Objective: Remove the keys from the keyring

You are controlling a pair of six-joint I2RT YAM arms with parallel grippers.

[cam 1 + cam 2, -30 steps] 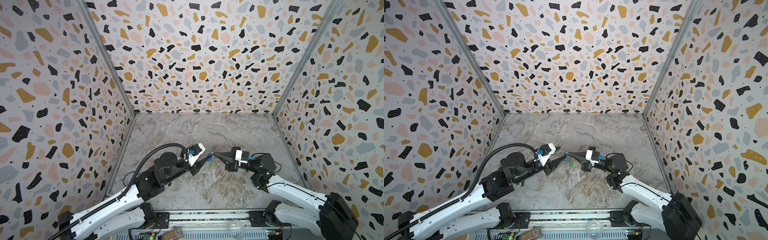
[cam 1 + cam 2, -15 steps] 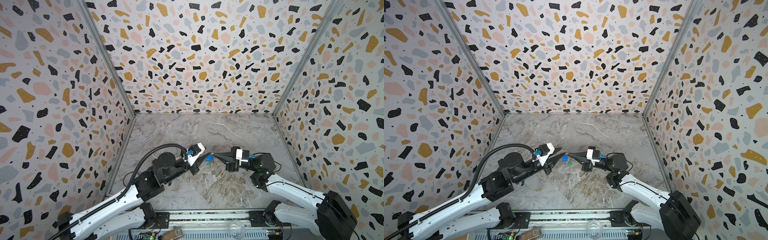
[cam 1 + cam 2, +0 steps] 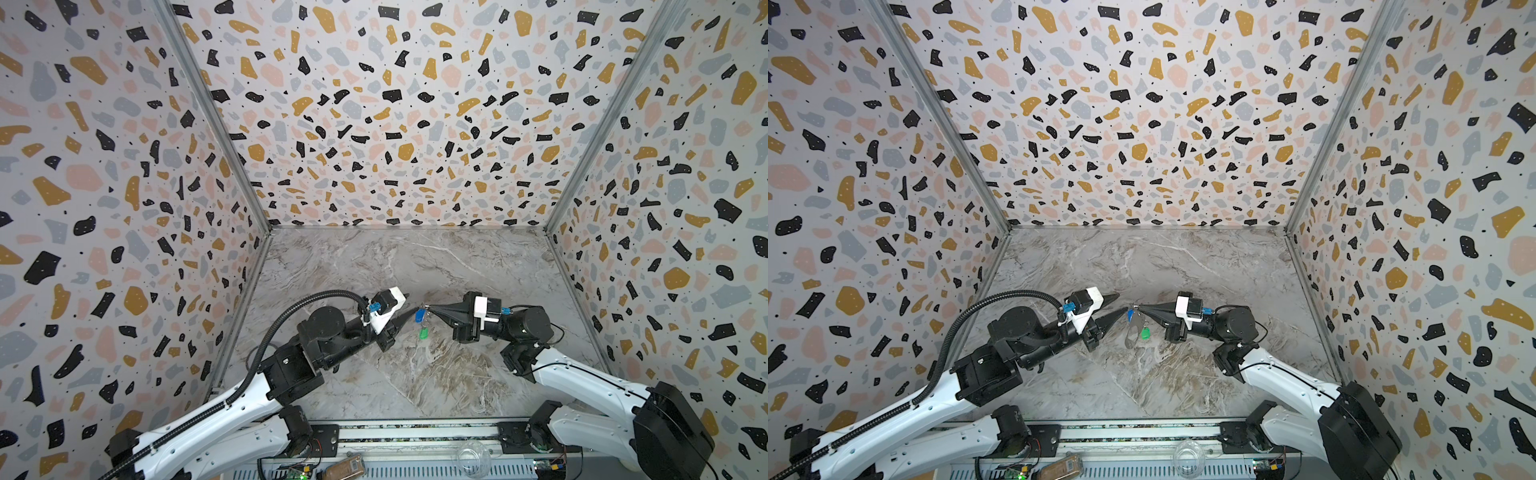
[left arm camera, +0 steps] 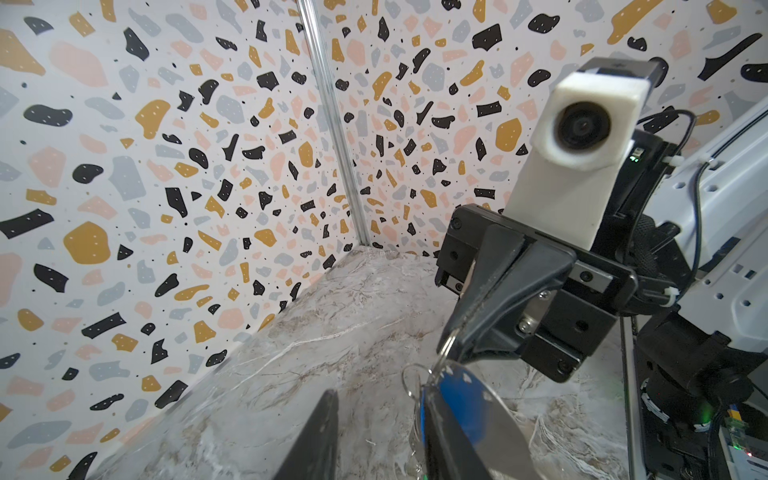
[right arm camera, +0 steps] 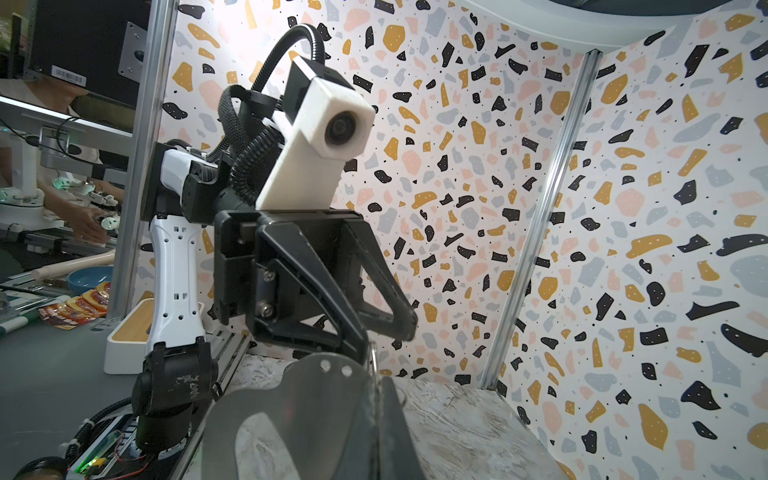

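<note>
My right gripper (image 3: 428,308) (image 5: 376,384) is shut on a small metal ring (image 4: 446,350) of the keyring, held above the floor. The grey strap loop (image 3: 1133,336) (image 5: 299,407) hangs below it. The key with the blue tag (image 3: 419,316) (image 4: 461,403) and the key with the green tag (image 3: 423,333) (image 3: 1145,333) dangle from the rings; their metal blades are too small to make out. My left gripper (image 3: 408,306) (image 4: 380,436) is open. One of its fingers (image 4: 444,440) rests against the blue tag, and mostly floor shows between the jaws.
Speckled walls (image 3: 124,249) enclose the marble floor (image 3: 415,257) on three sides. A rail (image 3: 415,432) runs along the front edge, with a clear glass jar (image 3: 471,455) and a small brown object (image 3: 345,467) in front of it.
The left gripper's jaws narrowed, then widened a little beside the blue tag. The green tag now hangs lower. The right gripper has kept its hold in place.
</note>
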